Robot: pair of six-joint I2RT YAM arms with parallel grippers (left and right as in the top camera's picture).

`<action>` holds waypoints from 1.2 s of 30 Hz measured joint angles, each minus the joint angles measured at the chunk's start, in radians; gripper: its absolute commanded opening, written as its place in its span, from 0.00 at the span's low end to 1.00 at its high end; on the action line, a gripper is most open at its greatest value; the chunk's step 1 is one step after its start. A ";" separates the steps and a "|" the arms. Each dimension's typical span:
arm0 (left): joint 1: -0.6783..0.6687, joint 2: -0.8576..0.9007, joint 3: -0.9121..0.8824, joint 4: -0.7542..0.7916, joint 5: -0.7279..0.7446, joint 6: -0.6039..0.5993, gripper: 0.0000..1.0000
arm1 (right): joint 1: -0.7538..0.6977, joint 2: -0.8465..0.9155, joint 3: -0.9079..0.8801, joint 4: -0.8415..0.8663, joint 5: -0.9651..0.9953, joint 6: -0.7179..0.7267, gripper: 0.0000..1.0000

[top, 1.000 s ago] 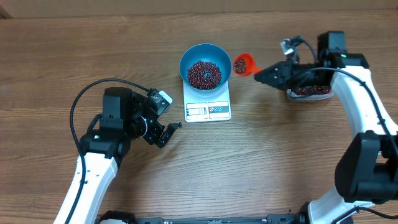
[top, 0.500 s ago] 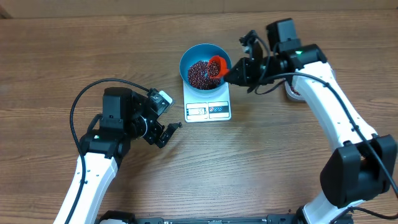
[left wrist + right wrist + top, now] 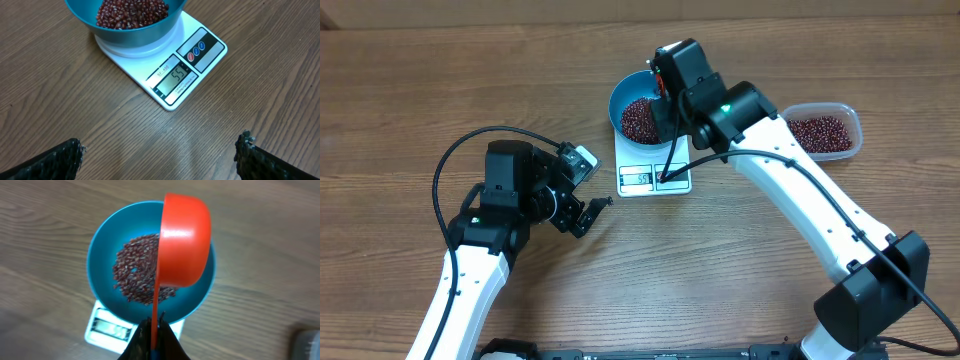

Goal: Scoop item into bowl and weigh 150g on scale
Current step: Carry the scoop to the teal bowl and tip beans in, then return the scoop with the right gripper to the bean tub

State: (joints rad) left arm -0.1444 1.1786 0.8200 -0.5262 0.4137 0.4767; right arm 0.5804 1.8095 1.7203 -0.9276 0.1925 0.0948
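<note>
Right arm has swung in from the tub side at upper right of the overhead view and now reaches over the bowl; left arm unchanged at lower left. Right gripper (image 3: pixel 155 336) is clamped narrow on the thin handle of an orange-red scoop (image 3: pixel 184 240), jaws pressed to either side of the handle at the bottom centre of the wrist view. Scoop cup is tipped on its side above the bowl (image 3: pixel 100 255), mouth turned left, rounded back facing right; whether anything remains inside it cannot be told. Left gripper (image 3: pixel 157 159) stands wide, dark fingertips at the two bottom corners of its wrist view, holding nothing and apart from the scale. Beans (image 3: pixel 135 275) lie as a loose maroon heap across the bowl floor, blue wall bare all round above them. Bowl sits on the round platform of the white scale (image 3: pixel 165 65), upper centre of the overhead view; display faces the lower edge of the frame and shows digits that read as 55. Clear tub (image 3: pixel 852 128) at upper right holds more beans, well apart from the scale on the wood-grain table (image 3: pixel 420 80).
</note>
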 measured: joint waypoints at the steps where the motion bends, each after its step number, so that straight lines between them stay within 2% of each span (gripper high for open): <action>1: 0.000 0.000 0.000 0.000 0.000 0.000 1.00 | 0.012 0.000 0.000 0.006 0.043 -0.019 0.04; 4: 0.000 0.000 0.000 0.000 0.000 0.000 1.00 | 0.067 0.000 0.000 0.018 0.158 -0.079 0.04; 13: 0.000 0.000 0.000 0.000 0.000 0.000 1.00 | 0.108 0.000 0.000 0.018 0.252 -0.145 0.04; 24: 0.000 0.000 0.000 0.000 0.000 0.000 1.00 | 0.074 -0.005 0.000 -0.028 0.163 -0.126 0.04; 28: 0.000 0.000 0.000 0.000 0.000 0.000 1.00 | -0.029 -0.054 0.000 -0.098 0.066 -0.108 0.04; 31: 0.000 0.000 0.000 0.000 0.000 0.000 1.00 | -0.182 -0.129 0.013 -0.185 -0.026 -0.089 0.04; 36: 0.000 0.000 0.000 0.000 0.000 0.000 0.99 | -0.420 -0.188 0.023 -0.301 -0.069 -0.080 0.04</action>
State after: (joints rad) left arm -0.1444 1.1786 0.8200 -0.5259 0.4137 0.4767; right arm 0.1600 1.6218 1.7435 -1.2282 0.1234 0.0147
